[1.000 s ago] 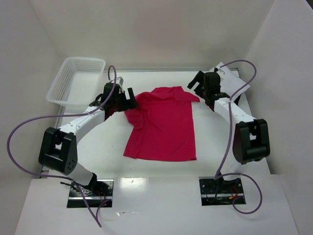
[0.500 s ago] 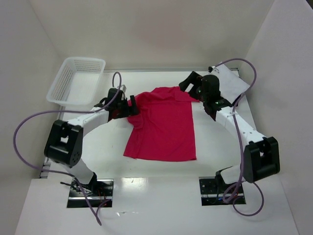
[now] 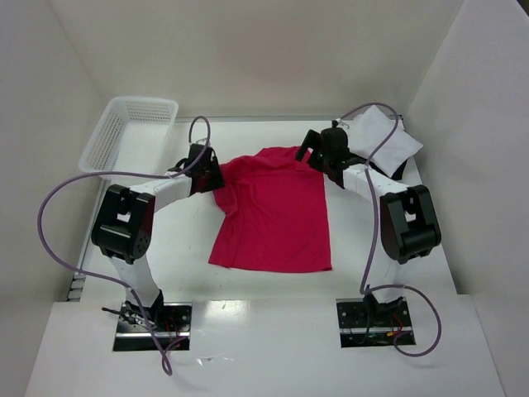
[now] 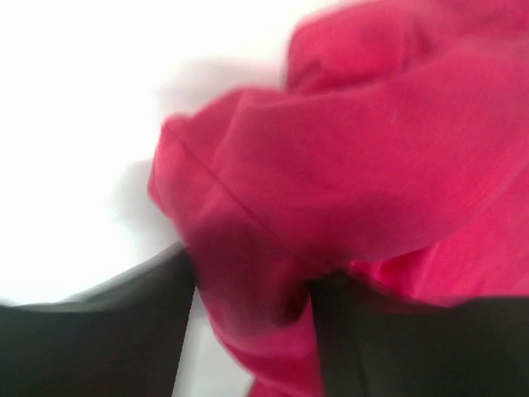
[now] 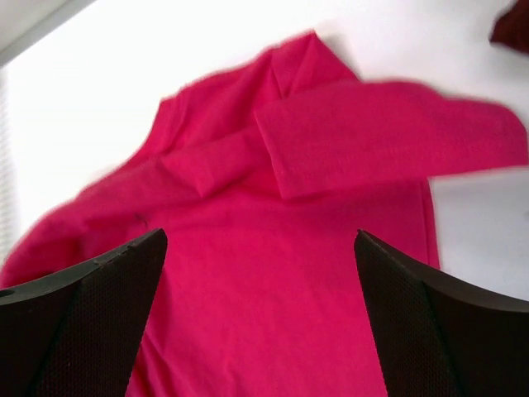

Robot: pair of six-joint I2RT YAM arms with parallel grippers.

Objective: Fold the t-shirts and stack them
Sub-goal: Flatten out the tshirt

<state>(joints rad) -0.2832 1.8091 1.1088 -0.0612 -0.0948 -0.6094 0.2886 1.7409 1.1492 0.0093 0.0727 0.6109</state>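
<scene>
The red t-shirt [image 3: 273,215] lies spread face-down or face-up (which one cannot be told) in the middle of the table [image 3: 178,248], hem toward the arm bases. The left sleeve [image 3: 227,194] is rumpled and the right sleeve [image 5: 388,136] is folded in across the chest.

The left gripper [image 4: 252,289] sits at the left sleeve. In its blurred wrist view a bunch of red cloth fills the narrow gap between the fingers, so it appears to be pinched on that cloth. The right gripper [image 5: 258,240] hovers over the collar end with its jaws spread wide and nothing in them.

The main risk is an uneven fold. With only the left side gripped, a pull would likely drag the whole shirt sideways instead of turning the sleeve over. The bunched handful may also hold more than one layer, which would leave a lump.

On the right, the overlapped sleeve could be caught along with the body cloth. The right arm also works close to the white t-shirt [image 3: 376,136] at the far corner and might nudge it.
</scene>
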